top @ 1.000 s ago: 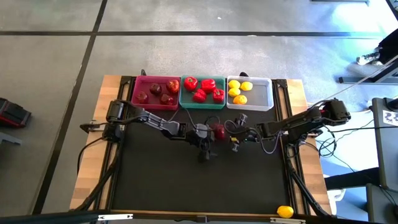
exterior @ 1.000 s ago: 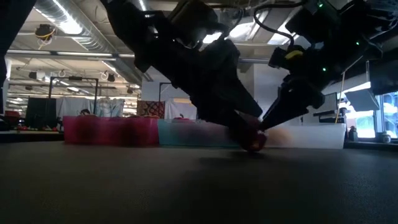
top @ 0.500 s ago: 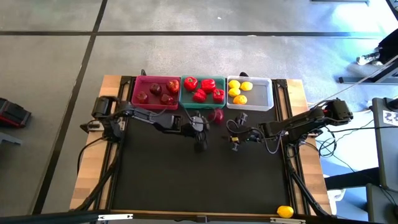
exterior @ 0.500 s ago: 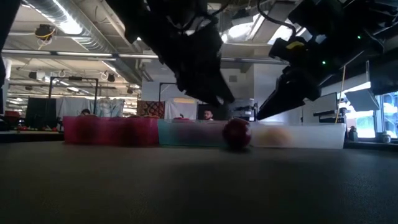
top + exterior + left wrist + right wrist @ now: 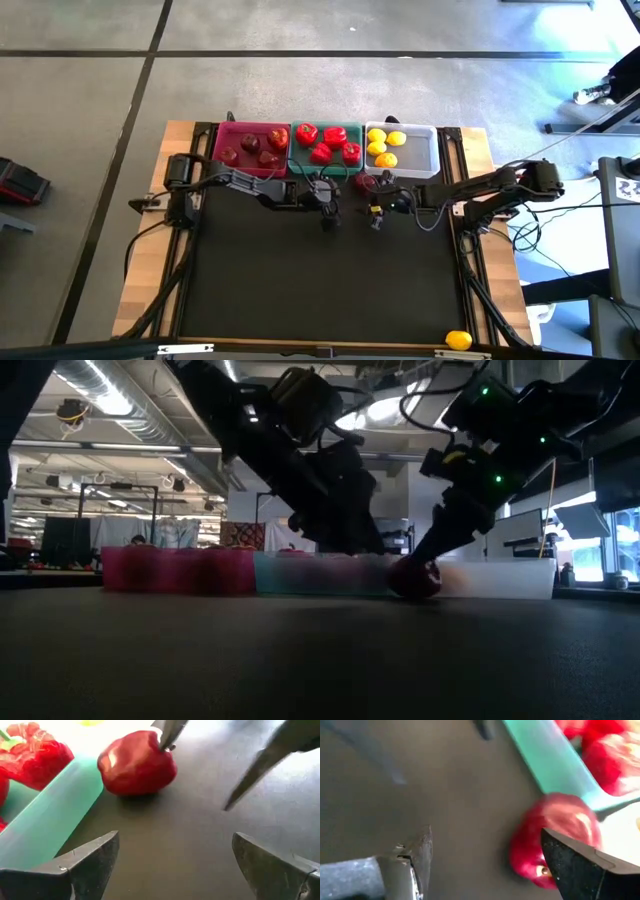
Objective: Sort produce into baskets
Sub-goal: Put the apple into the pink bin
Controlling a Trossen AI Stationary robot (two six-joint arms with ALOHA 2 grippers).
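Note:
A dark red apple (image 5: pixel 365 182) rests on the black mat against the near wall of the teal basket (image 5: pixel 325 165), close to the white basket (image 5: pixel 425 150). It also shows in the left wrist view (image 5: pixel 137 764) and the right wrist view (image 5: pixel 555 835). My left gripper (image 5: pixel 175 840) is open, just left of and nearer than the apple, touching nothing. My right gripper (image 5: pixel 485 837) is open at the apple, coming from the right. The pink basket (image 5: pixel 222 150) holds apples, the teal one peppers, the white one lemons. My right gripper is open, and the tip of one finger (image 5: pixel 167 732) lies against the apple's upper side (image 5: pixel 152 745). The finger slants down from the table's right. The apple sits on the mat beside the teal basket's wall, not lifted.
A lone lemon (image 5: pixel 458 340) lies at the mat's near right corner. The three baskets stand in a row along the far edge. Both arms reach in low over the far middle of the mat, close to each other.
The apple has rolled from the middle of the mat toward the far edge and a little right, and now lies against the basket wall. Both grippers have moved toward the far edge after it, the right one closing in on the apple.

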